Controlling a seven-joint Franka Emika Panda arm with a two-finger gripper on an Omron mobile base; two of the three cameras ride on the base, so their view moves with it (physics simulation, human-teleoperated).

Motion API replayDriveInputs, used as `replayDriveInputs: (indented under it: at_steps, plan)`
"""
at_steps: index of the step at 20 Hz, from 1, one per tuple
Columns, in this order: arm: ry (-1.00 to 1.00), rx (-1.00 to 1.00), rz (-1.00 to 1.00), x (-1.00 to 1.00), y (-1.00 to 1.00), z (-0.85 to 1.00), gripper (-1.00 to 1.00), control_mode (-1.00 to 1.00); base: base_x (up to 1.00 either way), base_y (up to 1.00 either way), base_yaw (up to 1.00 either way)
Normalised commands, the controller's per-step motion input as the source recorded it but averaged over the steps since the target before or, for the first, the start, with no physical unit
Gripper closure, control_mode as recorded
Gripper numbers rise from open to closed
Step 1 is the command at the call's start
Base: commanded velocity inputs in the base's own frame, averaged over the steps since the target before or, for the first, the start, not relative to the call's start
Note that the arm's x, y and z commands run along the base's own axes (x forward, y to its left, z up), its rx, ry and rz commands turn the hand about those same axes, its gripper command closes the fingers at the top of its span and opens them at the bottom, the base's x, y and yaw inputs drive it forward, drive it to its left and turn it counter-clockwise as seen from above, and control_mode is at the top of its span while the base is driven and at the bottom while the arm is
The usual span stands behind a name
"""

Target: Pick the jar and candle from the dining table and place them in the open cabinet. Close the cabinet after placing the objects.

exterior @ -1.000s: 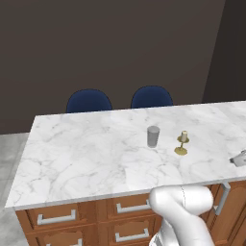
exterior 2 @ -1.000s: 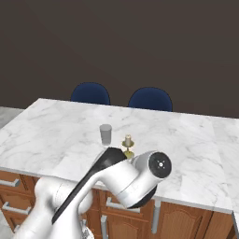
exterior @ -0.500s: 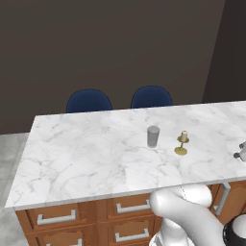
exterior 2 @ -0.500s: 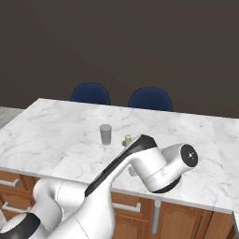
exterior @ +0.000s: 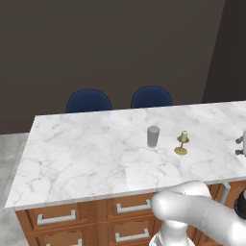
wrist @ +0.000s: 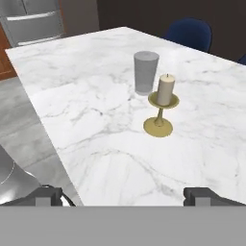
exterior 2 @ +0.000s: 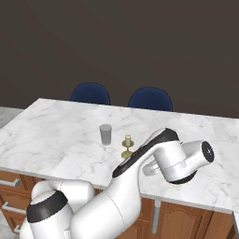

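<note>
While the tool [wrist: 123, 196] gapes wide, candle [wrist: 163, 106] and jar [wrist: 145, 72] stand ahead.

The arm bends from the lower left of the right base view to mid-right. The claw [wrist: 123, 196] stands wide apart, tips at the hand view's bottom, empty.
</note>
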Motion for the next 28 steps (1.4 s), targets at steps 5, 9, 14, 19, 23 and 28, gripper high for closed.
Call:
replayDriveInputs:
  at_steps: [5, 9, 14, 19, 23, 28]
  plan:
    - [-0.02, 0.0, 0.06, 0.19, 0.0, -0.06, -1.0, -1.0, 0.0, 0.0, 0.0]
    - [0.0, 0.0, 0.0, 0.04, 0.0, -0.05, -1.0, -1.0, 0.0, 0.0, 0.0]
    - [0.0, 0.0, -0.01, 0.0, 0.1, -0.06, -1.0, -1.0, 0.0, 0.0, 0.0]
    - [0.0, 0.0, -0.04, 0.03, 0.22, -0.1, -1.0, -1.0, 0.0, 0.0, 0.0]
    - [0.0, 0.0, -0.06, 0.1, 0.29, -0.12, -1.0, -1.0, 0.0, 0.0, 0.0]
    - [0.0, 0.0, -0.06, 0.13, 0.26, -0.1, -1.0, -1.0, 0.0, 0.0, 0.0]
